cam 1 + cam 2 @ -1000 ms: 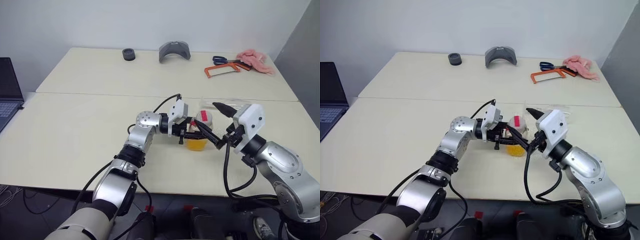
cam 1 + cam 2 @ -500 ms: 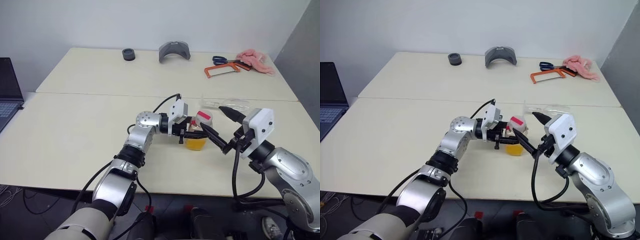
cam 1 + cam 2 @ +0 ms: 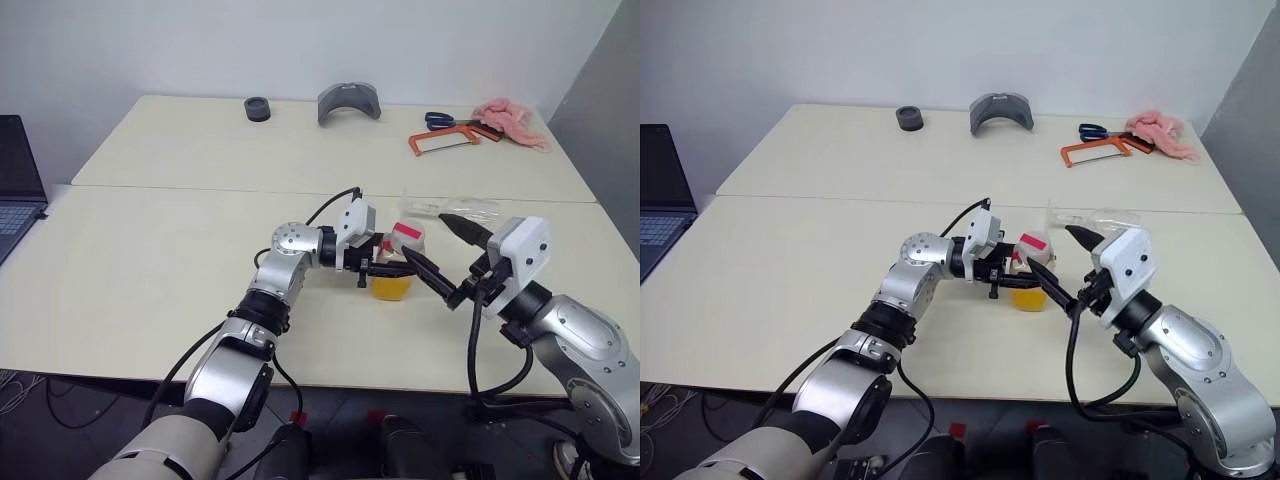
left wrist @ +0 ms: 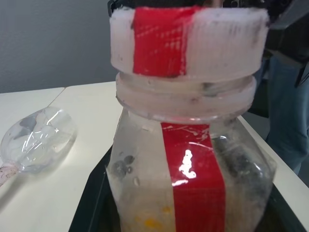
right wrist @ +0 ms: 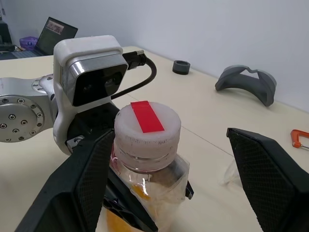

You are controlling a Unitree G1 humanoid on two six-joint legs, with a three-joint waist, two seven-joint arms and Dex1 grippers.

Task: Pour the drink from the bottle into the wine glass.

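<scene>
Change since a second ago: right gripper and its arm have drawn back toward the table's right edge, so its lower finger covers less of the cap; left gripper and the bottle have stayed put.
Bottle: small clear squarish plastic bottle with a vertical red label strip and a pale ribbed cap is held upright above the cream table, near the middle of the front tabletop.
Drink: orange-yellow translucent liquid fills only the lower part of the bottle.
Cap: on the bottle, with the red strip running across its top.
Left gripper: black fingers clenched on the bottle's body from its left side, pointing level toward the right.
Right gripper: black fingers spread wide, one on each side of the cap without touching it; nothing is grasped.
Wine glass: clear colourless stemmed glass lies on its side on the table just behind the right gripper, its rounded bowl empty.
Far table: dark round ring, grey curved headset-like piece, orange-framed hacksaw, blue-handled scissors and a pink crumpled cloth lie along the back, well apart from the bottle.
Left edge: dark open laptop sits beside the table.
Person: blue trouser legs stand beyond the table in the left wrist view.
</scene>
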